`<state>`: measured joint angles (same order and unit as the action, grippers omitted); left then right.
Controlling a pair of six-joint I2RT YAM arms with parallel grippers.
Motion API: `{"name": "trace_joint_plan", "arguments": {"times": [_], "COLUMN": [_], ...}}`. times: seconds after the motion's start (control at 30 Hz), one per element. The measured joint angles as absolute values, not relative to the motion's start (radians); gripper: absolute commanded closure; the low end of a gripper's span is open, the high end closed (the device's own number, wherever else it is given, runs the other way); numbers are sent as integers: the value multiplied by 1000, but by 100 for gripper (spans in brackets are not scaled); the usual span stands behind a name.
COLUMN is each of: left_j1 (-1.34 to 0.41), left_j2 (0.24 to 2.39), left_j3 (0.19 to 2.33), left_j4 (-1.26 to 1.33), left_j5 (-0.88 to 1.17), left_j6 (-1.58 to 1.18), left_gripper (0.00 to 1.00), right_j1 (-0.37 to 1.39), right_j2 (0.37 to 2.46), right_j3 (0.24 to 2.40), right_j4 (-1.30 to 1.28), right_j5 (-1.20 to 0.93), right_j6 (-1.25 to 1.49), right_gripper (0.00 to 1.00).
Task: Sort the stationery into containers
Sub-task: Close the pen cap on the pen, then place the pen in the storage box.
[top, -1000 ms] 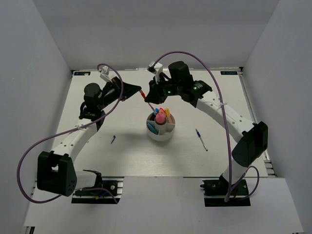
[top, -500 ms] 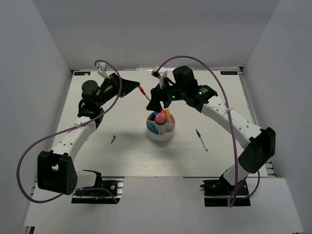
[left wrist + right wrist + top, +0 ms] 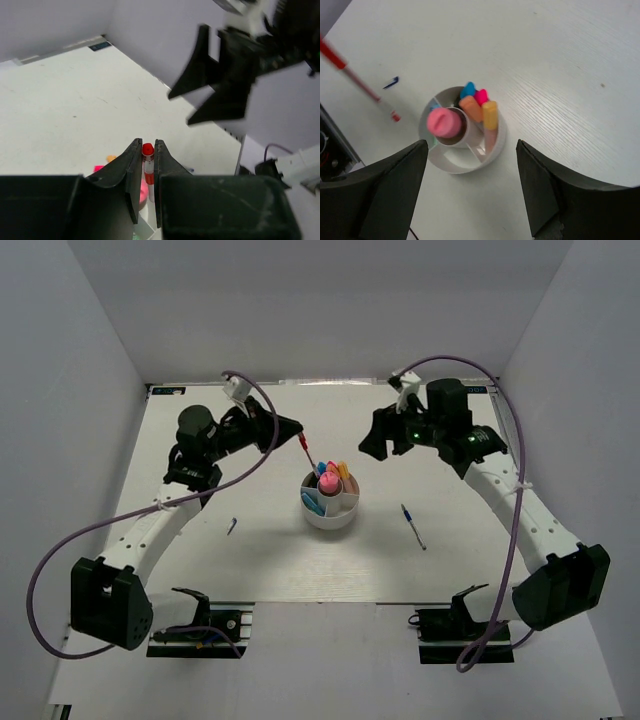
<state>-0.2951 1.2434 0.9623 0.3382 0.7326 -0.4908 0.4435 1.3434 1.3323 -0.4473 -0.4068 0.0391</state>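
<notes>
The left end effector (image 3: 292, 429) is clamped narrow on a thin red pen (image 3: 305, 447), pinching it near its upper end; from the left wrist view, the red cap (image 3: 147, 149) pokes up between the two fingers (image 3: 134, 170). The pen's long axis slants down and away from the grip toward the round white cup (image 3: 330, 524) in the middle of the desk (image 3: 200, 570). Its lower tip points at the cup's far-left side and hangs just outside the rim. I cannot tell whether it touches.

The right end effector (image 3: 382, 442) hovers over the desk off the cup's far-right side with its jaws spread wide and nothing between them. Its own camera looks down through that gap (image 3: 471, 145) onto the cup (image 3: 455, 167).

Inside the cup, a stubby pink highlighter (image 3: 444, 122) stands upright in the central well, cap up. Orange (image 3: 471, 107), blue (image 3: 468, 90), pink (image 3: 481, 96) and yellow-orange (image 3: 490, 117) highlighters stand bunched in the outer compartments on one side, all pointing up, the yellow-orange one leaning outward.

A thin blue pen (image 3: 413, 526) lies flat on the desk, well apart from the cup on the right, with its long axis running from far-left to near-right. On the cup's left, a small dark blue piece (image 3: 232, 526) lies alone on the desk, slightly slanted.
</notes>
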Motion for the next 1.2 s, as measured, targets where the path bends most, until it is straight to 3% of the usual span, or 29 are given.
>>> {"name": "trace_joint_plan", "arguments": {"times": [0.3, 0.9, 0.97, 1.2], "left_j1": [-524, -692, -704, -737], "left_j2": [1304, 1449, 1460, 1509], "left_j3": [999, 1105, 1105, 1119], "left_j4": [213, -98, -112, -158], "left_j5": [775, 619, 610, 573], "left_j6": [-244, 147, 170, 230], "left_gripper": [100, 100, 97, 69], "right_j1": [247, 168, 165, 163], "right_j2": [1352, 1352, 1352, 1351], "right_j3": [1279, 1279, 1279, 1255], "right_j4": [-464, -471, -472, -476], "right_j5": [-442, -486, -487, -491], "right_j6": [98, 94, 94, 86], "right_gripper": [23, 26, 27, 27]}}
